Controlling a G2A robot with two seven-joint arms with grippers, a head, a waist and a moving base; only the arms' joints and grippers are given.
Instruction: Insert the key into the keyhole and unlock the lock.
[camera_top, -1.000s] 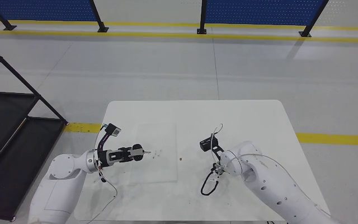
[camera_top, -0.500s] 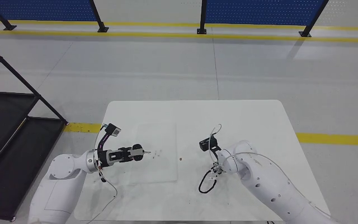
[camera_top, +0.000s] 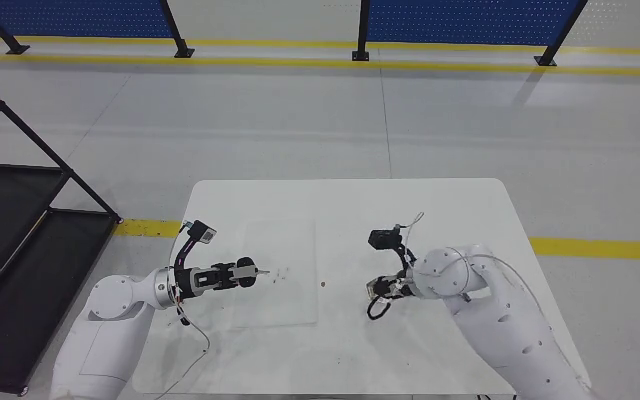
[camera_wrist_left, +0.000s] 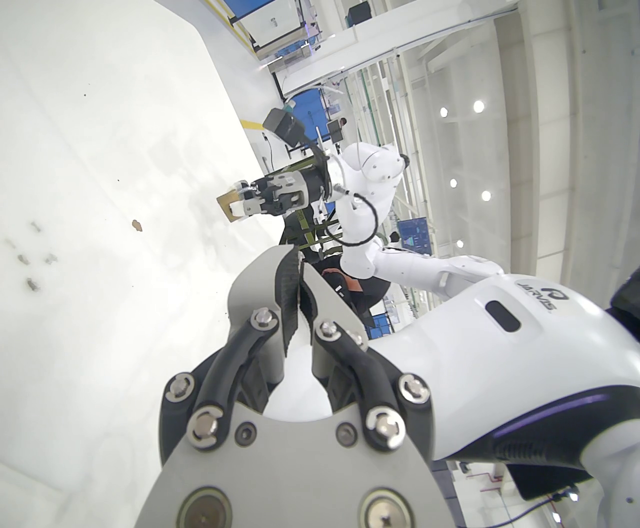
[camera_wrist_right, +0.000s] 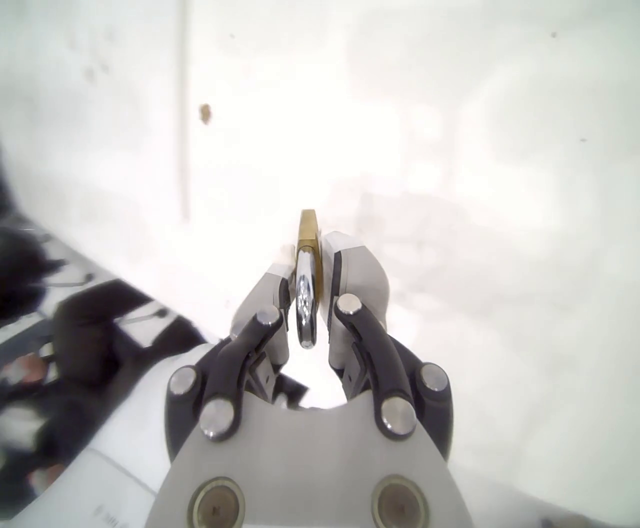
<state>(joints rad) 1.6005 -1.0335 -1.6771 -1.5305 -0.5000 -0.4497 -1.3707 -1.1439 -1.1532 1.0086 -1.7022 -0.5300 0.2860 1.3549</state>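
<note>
Top view first: the left gripper (camera_top: 248, 272) hangs over the left half of the tabletop (camera_top: 440, 210). Its jaws are pressed together on a thin silvery sliver that I take to be the key (camera_top: 262, 271), poking out toward the middle. The right gripper (camera_top: 378, 290) sits over the right half with the lock (camera_top: 373, 290) in it. The two are well apart, so I'd say the step in hand is bringing them together, with nothing inserted yet.

Left wrist view: the pads meet at the tips, and the key is too thin to make out from here. Farther off you can see the brass lock (camera_wrist_left: 229, 209) sticking out past the other gripper's tips, roughly facing this way.

Right wrist view: the jaws are pinching the lock edge-on, brass body forward and the chrome shackle (camera_wrist_right: 306, 300) running back between them. I can't see the keyhole, so I can't tell which face it's on.

To do it well, I'd first get the keyhole face squarely toward the key. Then line the blade up with the hole's axis and match its flat to the slot, all before closing the gap. Go slow and straight. Hold the lock arm rigid, since a narrow pinch like that could let the body swivel if the key lands off-centre. Only twist once the key is fully seated.
</note>
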